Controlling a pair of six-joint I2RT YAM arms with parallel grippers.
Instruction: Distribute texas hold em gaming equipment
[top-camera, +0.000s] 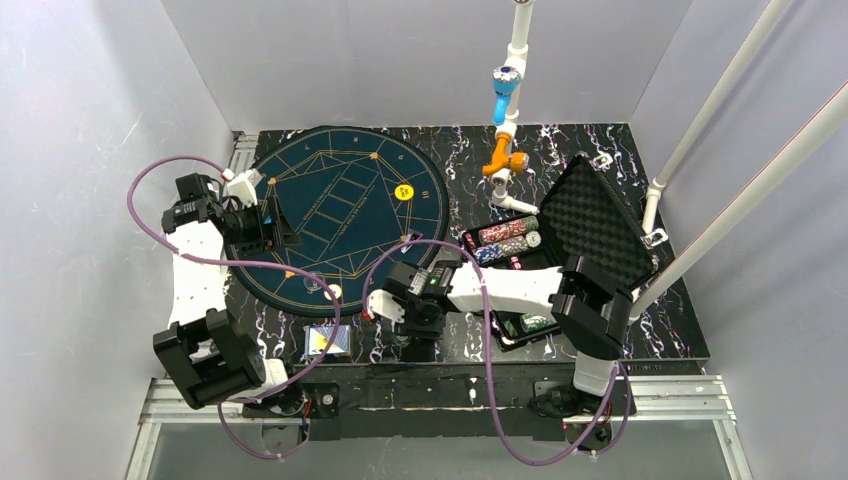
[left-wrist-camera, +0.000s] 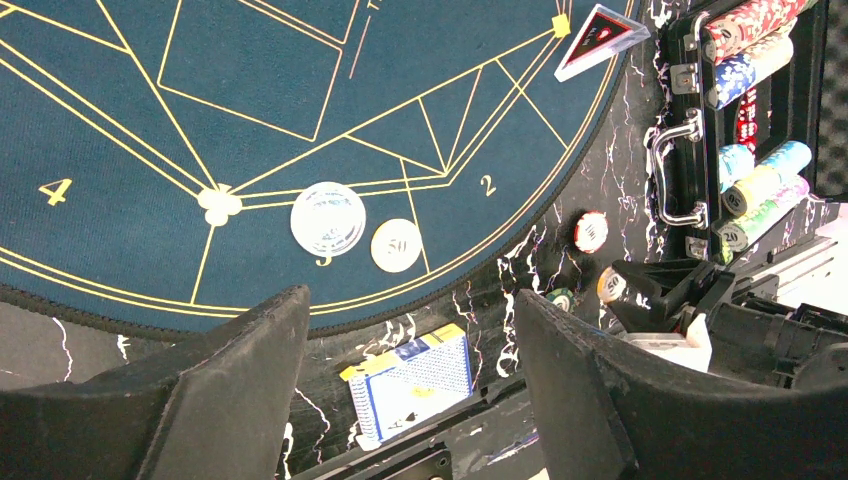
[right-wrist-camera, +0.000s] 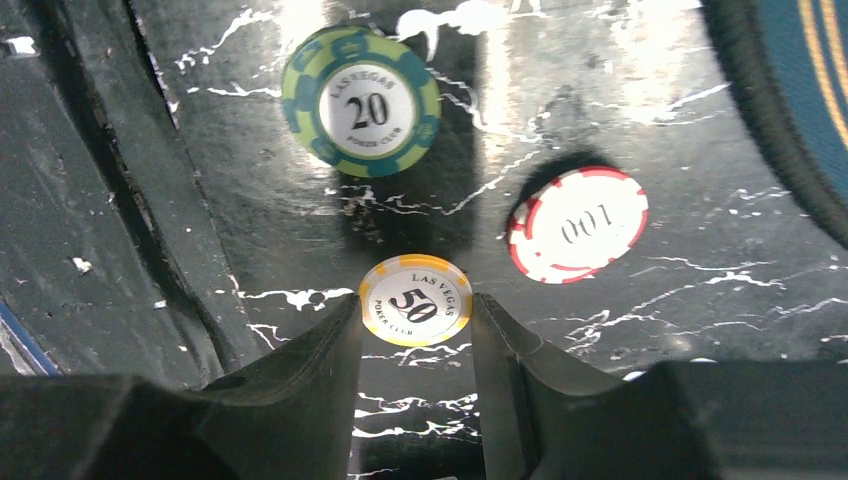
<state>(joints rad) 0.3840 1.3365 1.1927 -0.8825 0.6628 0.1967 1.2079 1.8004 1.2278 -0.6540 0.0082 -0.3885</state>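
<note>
Jaws of the right gripper (right-wrist-camera: 415, 335) are narrowed onto the yellow 50 chip (right-wrist-camera: 414, 298), one fingertip against each edge; the chip lies flat on the table (right-wrist-camera: 640, 90) at lower centre of the right wrist view. At upper centre the green 20 chip (right-wrist-camera: 361, 100) lies clear of the fingers. Right of centre, the red 100 chip (right-wrist-camera: 578, 224) lies near the mat (right-wrist-camera: 810, 50) but off it. Jaws of the left gripper (left-wrist-camera: 412, 305) stand wide apart with nothing between them; the mat's rim shows in the gap. At centre of the left wrist view, a white disc (left-wrist-camera: 328, 218) and a pale 50 chip (left-wrist-camera: 396, 245) lie just beside each other on the mat. At bottom centre, the card deck (left-wrist-camera: 415, 385) lies on the table, off the mat. At right of the top view, the case (top-camera: 600, 215) stands open with chip rows (top-camera: 505, 240) inside
</note>
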